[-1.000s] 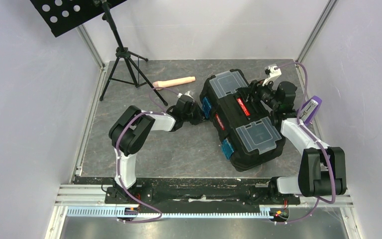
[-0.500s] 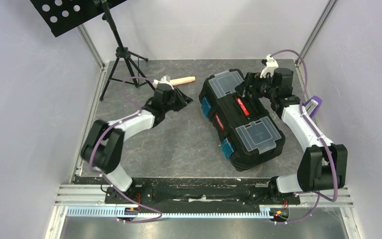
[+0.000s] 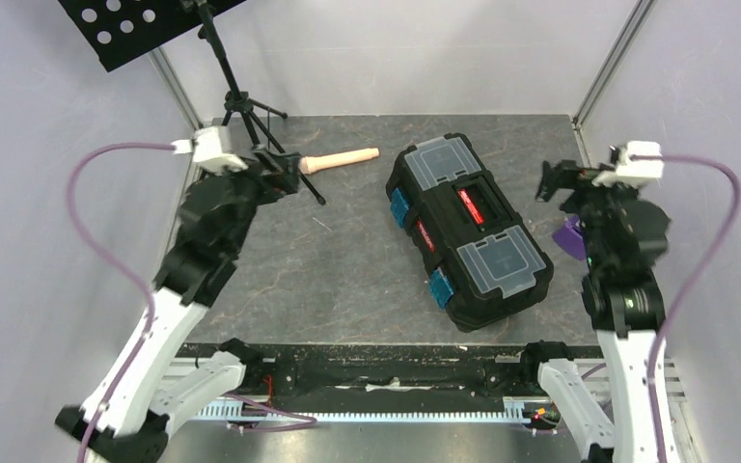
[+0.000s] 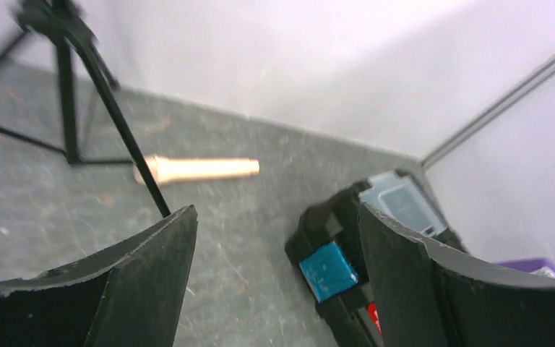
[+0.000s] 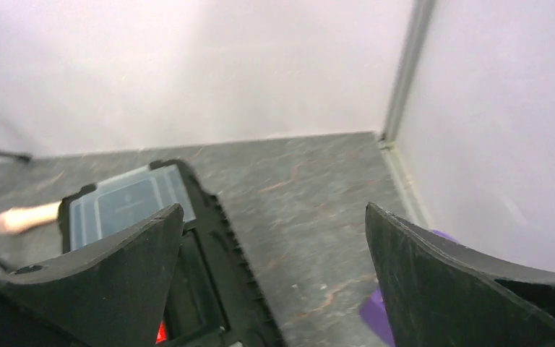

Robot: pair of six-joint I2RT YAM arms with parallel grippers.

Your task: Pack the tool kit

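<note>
Black toolbox [image 3: 468,231] (lid shut) sits between the arms. Both the left end effector [image 4: 276,217] and right end effector [image 5: 274,211] stand spread.

The desk [image 3: 347,280] has a dark grey top with pale veins, like stone. Plain pale walls [image 3: 396,58] close it at the back and on both sides. Silver metal posts [image 3: 614,58] stand in the far corners. A black tripod stand [image 3: 238,99] stands at the far left corner of the desk and carries a black perforated plate [image 3: 169,19]. The light is soft and even.
</note>
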